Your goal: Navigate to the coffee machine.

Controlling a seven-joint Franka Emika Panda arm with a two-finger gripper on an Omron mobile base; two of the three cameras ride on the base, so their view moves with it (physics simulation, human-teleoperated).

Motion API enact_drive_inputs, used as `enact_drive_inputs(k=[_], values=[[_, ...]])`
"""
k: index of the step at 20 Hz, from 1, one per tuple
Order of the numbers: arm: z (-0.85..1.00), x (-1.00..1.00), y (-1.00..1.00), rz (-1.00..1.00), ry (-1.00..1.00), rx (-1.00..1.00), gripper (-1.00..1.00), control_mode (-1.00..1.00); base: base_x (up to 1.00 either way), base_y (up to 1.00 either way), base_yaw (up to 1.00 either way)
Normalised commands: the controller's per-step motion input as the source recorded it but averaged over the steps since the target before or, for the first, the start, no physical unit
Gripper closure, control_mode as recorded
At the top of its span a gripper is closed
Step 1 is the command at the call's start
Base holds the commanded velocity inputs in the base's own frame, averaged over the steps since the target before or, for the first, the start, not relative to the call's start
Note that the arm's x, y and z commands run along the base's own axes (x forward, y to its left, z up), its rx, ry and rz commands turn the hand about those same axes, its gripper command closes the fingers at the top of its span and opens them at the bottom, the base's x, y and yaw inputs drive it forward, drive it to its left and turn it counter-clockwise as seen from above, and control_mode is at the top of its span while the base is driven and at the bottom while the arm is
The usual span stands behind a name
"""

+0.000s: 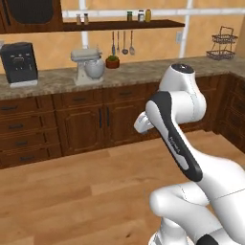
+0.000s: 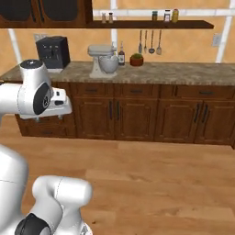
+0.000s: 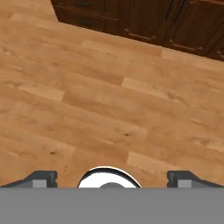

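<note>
Matte-black and boxy, the coffee machine [image 1: 18,63] stands at the far left of the speckled stone bench [image 1: 134,72] in my left base view, with a light grey tray at its foot, well apart from where my base sits out on the plank floor [image 1: 72,191]. Just to its right is the grey stand mixer with its bowl [image 1: 88,66], then a small red pot with a green plant [image 1: 113,61] and four utensils hanging on the wall [image 1: 123,43], and far right a black wire two-tier rack [image 1: 222,44]. I judge the drive is only partly done: the machine sits off to the left in both base views, so I would steer left and forward until it is centred and close, stopping short of the dark wooden cabinet fronts [image 2: 137,114] and keeping the folded white arm [image 1: 182,119] tucked so it clears the bench edge. In the hand view the pincer [image 3: 112,178] points down at bare floorboards, its two dark tips set wide apart with nothing between them, so I read it as released and empty. The machine's front recess is too small and dim for me to make out detail, and the arm covers part of the cabinets on the left of the right base view.
</note>
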Motion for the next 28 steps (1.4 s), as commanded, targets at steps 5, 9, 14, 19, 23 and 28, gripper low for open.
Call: enact_drive_inputs(k=[5,9,14,19,23,28], values=[[0.00,0.00,0.00,0.00,0.00,0.00,-1.00,1.00,1.00,0.82,0.10],[0.00,0.00,0.00,0.00,0.00,0.00,-1.00,1.00,1.00,1.00,0.00],[0.00,0.00,0.00,0.00,0.00,0.00,-1.00,1.00,1.00,1.00,0.00],[0.00,0.00,0.00,0.00,0.00,0.00,-1.00,1.00,1.00,0.89,-0.03],[0.00,0.00,0.00,0.00,0.00,0.00,-1.00,1.00,1.00,0.37,-0.07],[0.00,0.00,0.00,0.00,0.00,0.00,-1.00,1.00,1.00,-0.07,-0.15]])
